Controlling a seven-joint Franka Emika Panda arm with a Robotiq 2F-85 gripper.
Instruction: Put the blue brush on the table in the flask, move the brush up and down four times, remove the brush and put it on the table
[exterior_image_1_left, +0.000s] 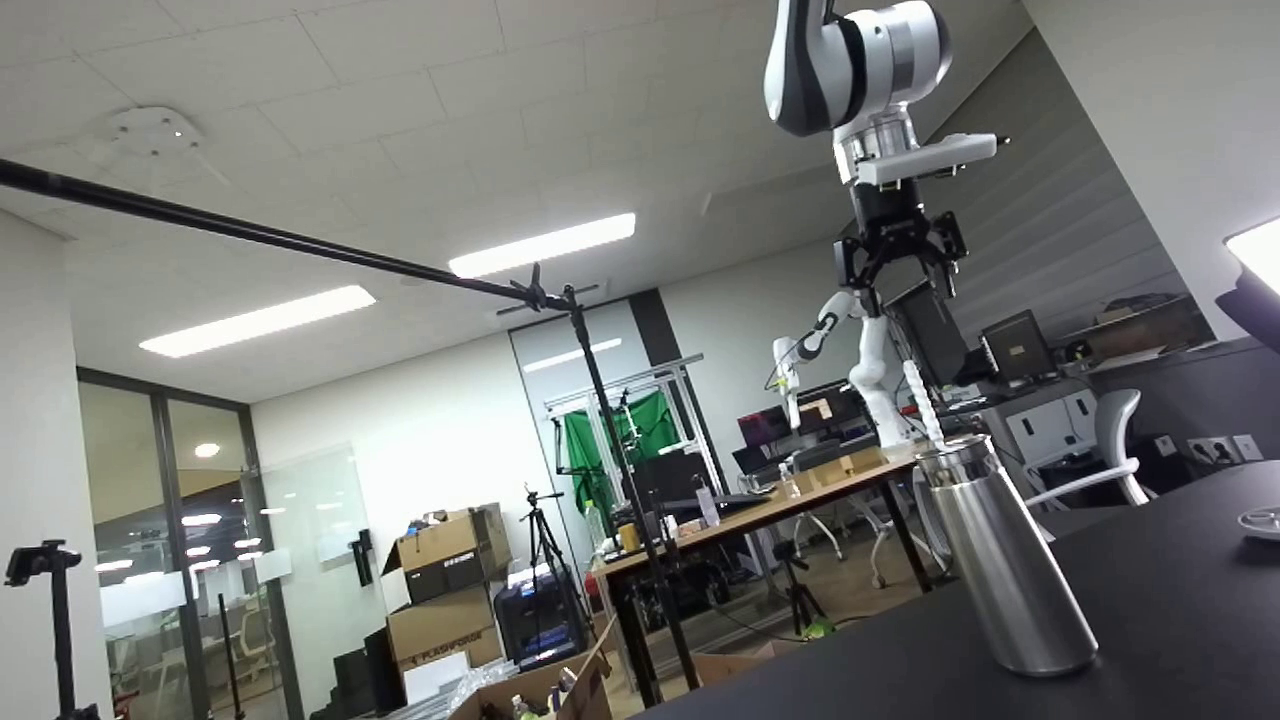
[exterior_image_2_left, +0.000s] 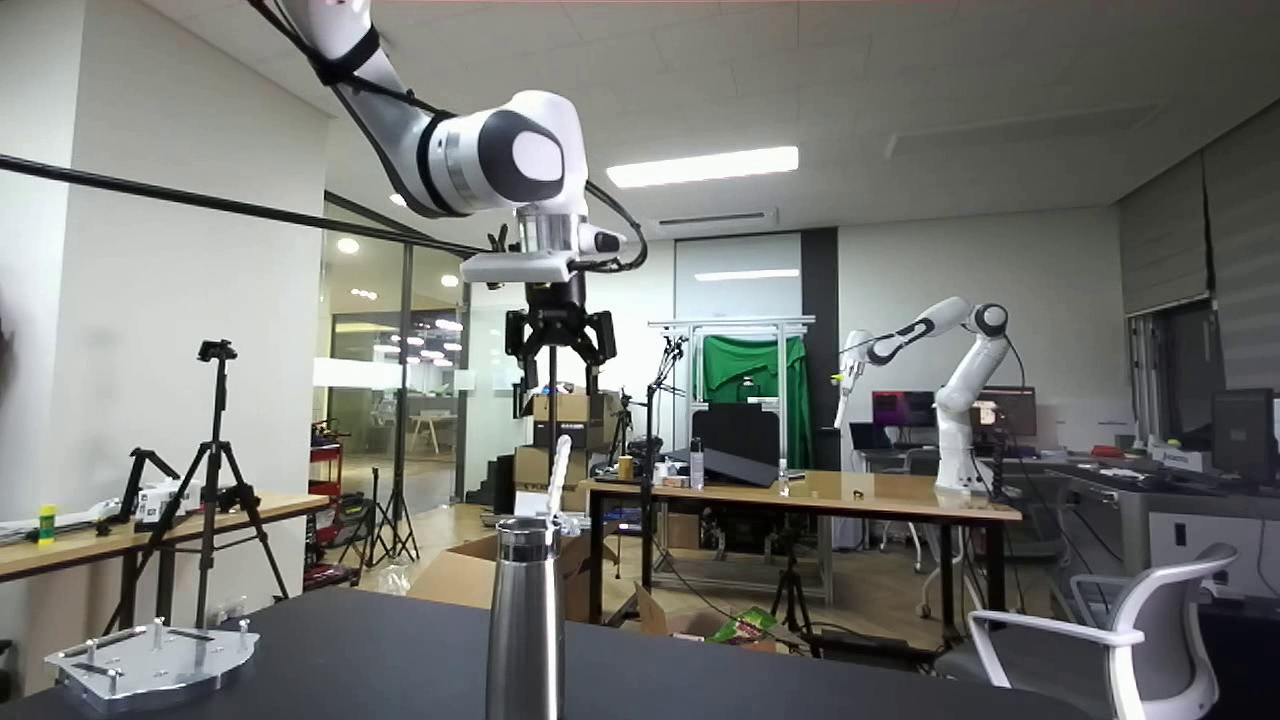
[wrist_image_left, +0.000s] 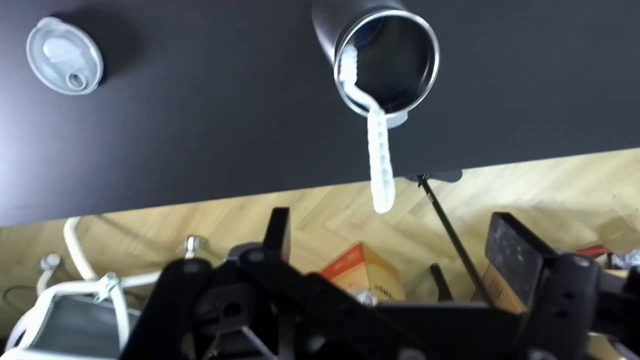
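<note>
- See a bright lab with a pale ceiling (exterior_image_2_left: 900, 70) and lit panels (exterior_image_2_left: 703, 167), beyond a black table (exterior_image_2_left: 380, 640), in both exterior views.
- Find the flask (exterior_image_2_left: 525, 630) upright on the table, steel, with its mouth facing up.
- Find the brush (wrist_image_left: 380, 155) in the flask, looking white, with the lower part inside and the upper part sticking out past the rim.
- Note the handle (exterior_image_1_left: 922, 400) leaning toward 11 o'clock in an exterior view, and pointing toward 6 o'clock in the wrist view, below a bend near the rim.
- Cannot tell the depth reached inside. Can make out a dark blue patch (wrist_image_left: 367, 31) at 11 o'clock in the mouth; cannot tell its nature.
- See the gripper (exterior_image_2_left: 558, 380) near 12 o'clock from the flask in an exterior view, hanging above the brush, pointing down.
- See the fingers (wrist_image_left: 515, 252) wide apart, clear of the brush, at roughly 8 and 4 o'clock from the handle's end in the wrist view.
- Find the lid (wrist_image_left: 65, 57) on the table, at 9 o'clock from the flask in the wrist view, well apart.
- Find a silvery plate (exterior_image_2_left: 190, 660) with pegs, also at 9 o'clock from the flask, in an exterior view.
- Farther back there, see a tripod (exterior_image_2_left: 211, 490) at 10, green cloth (exterior_image_2_left: 722, 360) at 1, a second arm (exterior_image_2_left: 972, 375) at 2, a chair (exterior_image_2_left: 1165, 640) at 3.
</note>
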